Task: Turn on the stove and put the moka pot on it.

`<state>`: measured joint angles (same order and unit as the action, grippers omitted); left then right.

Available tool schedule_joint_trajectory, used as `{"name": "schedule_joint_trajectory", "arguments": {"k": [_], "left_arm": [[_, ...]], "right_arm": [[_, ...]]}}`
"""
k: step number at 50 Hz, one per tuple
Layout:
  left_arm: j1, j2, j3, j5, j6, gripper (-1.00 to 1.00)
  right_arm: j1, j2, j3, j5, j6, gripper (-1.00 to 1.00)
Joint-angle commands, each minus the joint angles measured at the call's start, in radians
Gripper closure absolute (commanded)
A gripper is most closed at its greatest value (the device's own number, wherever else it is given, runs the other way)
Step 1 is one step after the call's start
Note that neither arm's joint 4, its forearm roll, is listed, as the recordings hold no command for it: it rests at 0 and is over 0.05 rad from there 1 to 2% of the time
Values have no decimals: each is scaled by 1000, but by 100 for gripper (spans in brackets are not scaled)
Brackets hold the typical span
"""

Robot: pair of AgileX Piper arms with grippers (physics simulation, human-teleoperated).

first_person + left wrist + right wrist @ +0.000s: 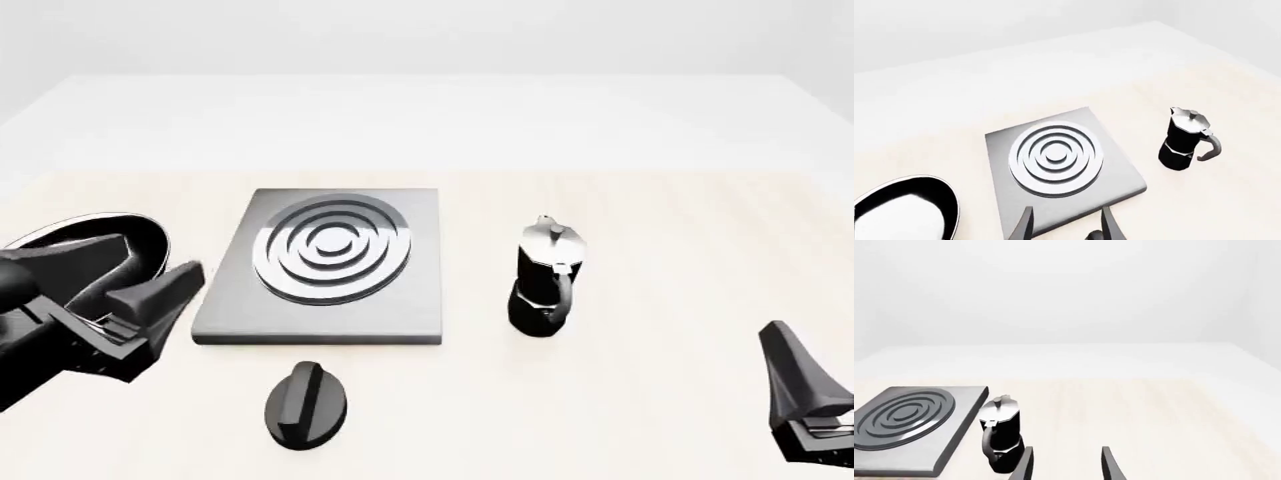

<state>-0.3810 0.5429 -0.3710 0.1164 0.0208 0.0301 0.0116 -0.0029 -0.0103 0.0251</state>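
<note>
Standing upright on the surface (641, 420) at 3 o'clock of the stove (327, 265): moka pot (545, 275); knob (307, 402) at 6. Left gripper (1066, 225) and right gripper (1066, 465) wide, empty.

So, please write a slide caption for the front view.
Moka pot stands upright right of the stove, knob in front; both grippers empty.

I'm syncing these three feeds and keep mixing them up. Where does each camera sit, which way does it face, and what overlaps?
Front view: fixed above and behind the arms, looking forward and down at the flat grey square stove; both grippers show at the edges.
Left wrist view: behind the left gripper, over the stove's near edge.
Right wrist view: behind the right gripper, facing the small black faceted moka pot.
All share stove and pot.
</note>
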Motion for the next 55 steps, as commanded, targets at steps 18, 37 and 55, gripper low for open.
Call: {"name": "schedule_joint_trajectory", "arguments": {"k": [18,37,55], "left_arm": [[-299,442,-170,-60,-100,-100],[-439,604,-248,-52,-340,-100],[-470,756,-218,-96,-481,-100]], "right_arm": [[9,3,2,8,15,-100],[20,-5,3,21,25,-100],[13,-9,3,22,36,-100]]}}
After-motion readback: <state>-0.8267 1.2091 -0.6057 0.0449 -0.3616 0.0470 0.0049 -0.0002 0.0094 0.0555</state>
